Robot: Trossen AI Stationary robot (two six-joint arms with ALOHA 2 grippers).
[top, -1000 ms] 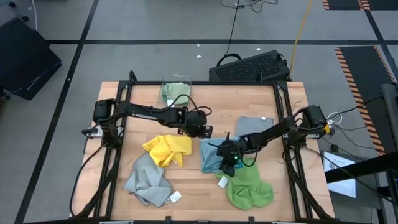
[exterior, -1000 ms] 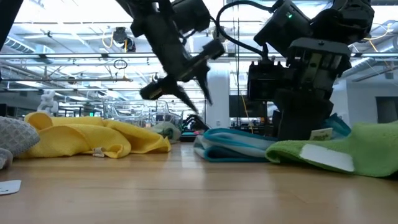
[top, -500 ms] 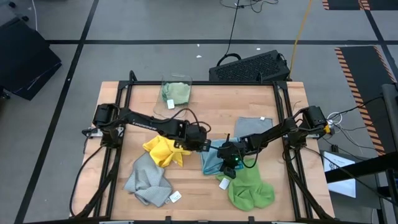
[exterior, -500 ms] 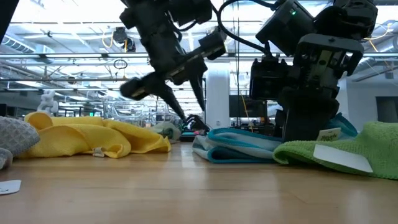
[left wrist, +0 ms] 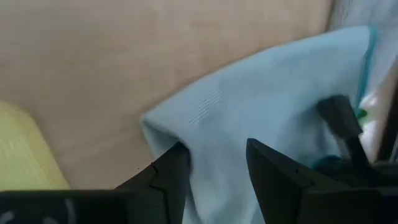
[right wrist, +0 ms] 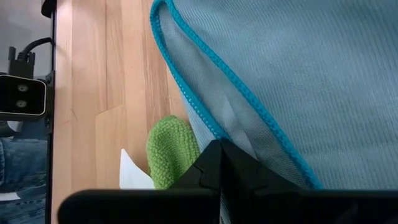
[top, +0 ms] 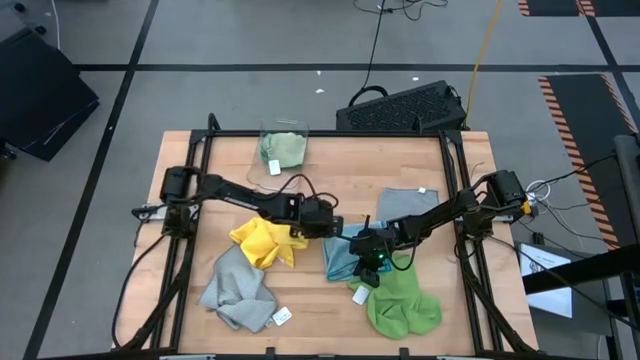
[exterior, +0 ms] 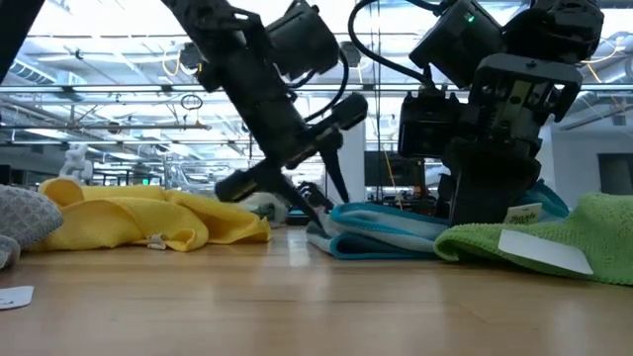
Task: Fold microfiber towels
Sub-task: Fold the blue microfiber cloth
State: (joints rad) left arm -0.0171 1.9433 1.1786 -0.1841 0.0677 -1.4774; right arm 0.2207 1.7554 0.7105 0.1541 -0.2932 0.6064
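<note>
The light blue towel point(top: 338, 258) lies bunched at mid-table, between the crumpled yellow towel point(top: 265, 240) and the bright green towel point(top: 400, 300). My left gripper point(left wrist: 214, 162) is open and low over the blue towel's end nearest the yellow one point(exterior: 326, 232), a finger on either side of its rounded fold point(left wrist: 186, 124). I cannot tell whether it touches. My right gripper point(right wrist: 219, 155) is shut on the blue towel's opposite side, next to the green towel. One grey towel point(top: 240, 288) lies near left, another point(top: 405, 203) far right. My right gripper is shut on the light blue towel at its teal-hemmed edge point(right wrist: 205, 121), next to the bright green towel point(right wrist: 171, 146). It comes slanting down from the table's right side. The fingers hide the place of contact, so layers cannot be told. The towel lies on the table.
A clear bin point(top: 283, 132) at the far edge holds a pale green towel point(top: 285, 150). A black case point(top: 400, 108) lies beyond the far edge. White tags point(top: 281, 316) lie by the near grey towel. Bare wood shows near the front edge point(exterior: 297, 307).
My left gripper has come down and toward the near edge, from above the yellow towel's far side to the light blue towel's end, rolling its wrist as it sank. My right gripper has kept its place on the blue towel.
</note>
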